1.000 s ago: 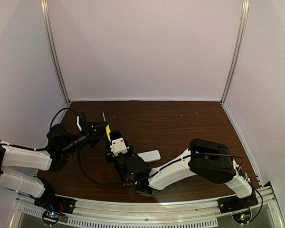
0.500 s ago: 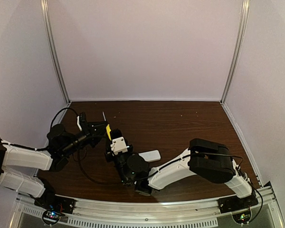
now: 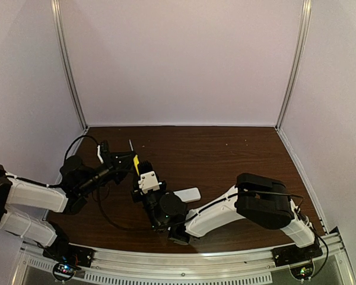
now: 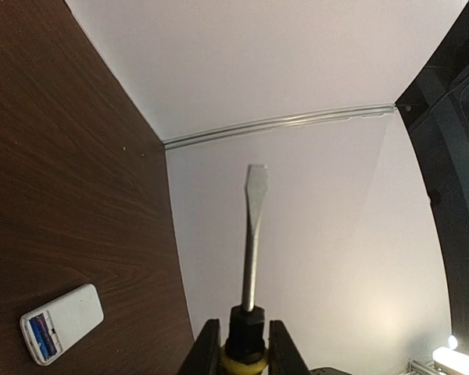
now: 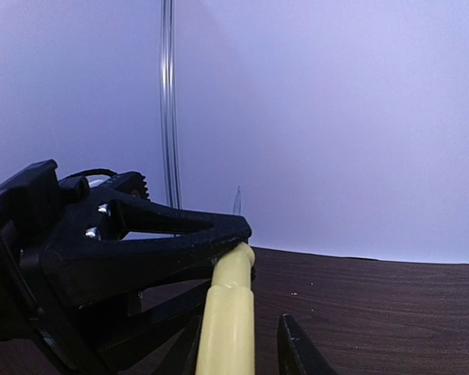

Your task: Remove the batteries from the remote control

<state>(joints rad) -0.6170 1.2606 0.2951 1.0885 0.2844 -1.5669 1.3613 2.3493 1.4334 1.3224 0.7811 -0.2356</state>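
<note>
My left gripper [image 4: 244, 350] pinches the screwdriver [image 4: 250, 234] at its black collar, blade pointing away from me. My right gripper [image 5: 242, 355] sits at the yellow handle. A gap shows between the handle and my one clear finger [image 5: 297, 351], so those jaws are spread. The remote [image 3: 187, 195] lies flat on the table [image 3: 237, 154] beside my right arm, well apart from both grippers, with the blue batteries [image 4: 41, 336] in its open end.

The counter [image 3: 237, 148] is dark wood-grain with a soft sheen. The remote [image 4: 70, 312] is smooth white plastic. The screwdriver [image 4: 252, 234] has a dull grey metal shaft and smooth yellow plastic handle. The left pincer [image 4: 244, 330] is matt black plastic.
</note>
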